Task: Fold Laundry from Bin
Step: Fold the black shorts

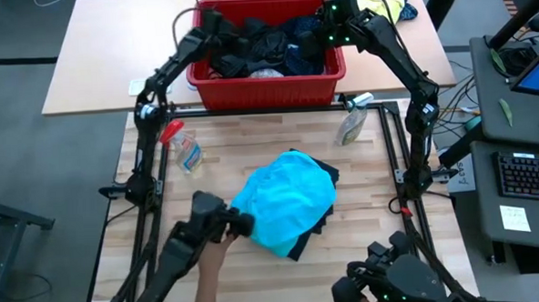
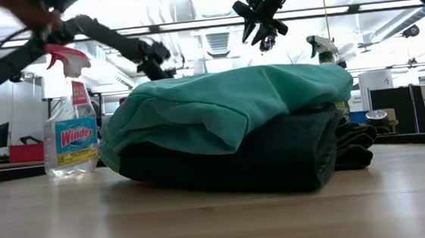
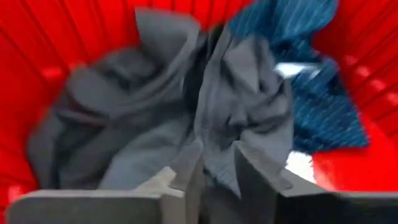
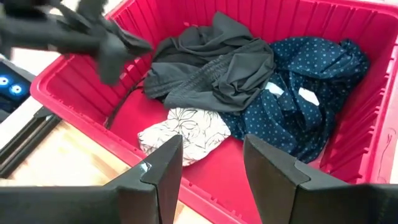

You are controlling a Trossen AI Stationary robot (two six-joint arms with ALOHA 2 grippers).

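Now it's the fetch step: left gripper point(image 3: 217, 171), jaws a bit apart w/ nothing held, hangs over the dark grey garment point(image 3: 155, 112) in the bin point(image 1: 267, 86), right gripper point(image 4: 211, 165) open above the bin too; next likely needs a drop & pinch.

Left tool point(image 3: 216, 171) ajar, right tool point(image 4: 213, 163) open

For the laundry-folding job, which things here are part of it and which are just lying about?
Part of the job:
- red bin
- dark grey garment, navy dotted garment and pale patterned cloth in the bin
- turquoise garment on a dark folded garment
- left gripper, right gripper, both over the bin

Lying about:
- two spray bottles
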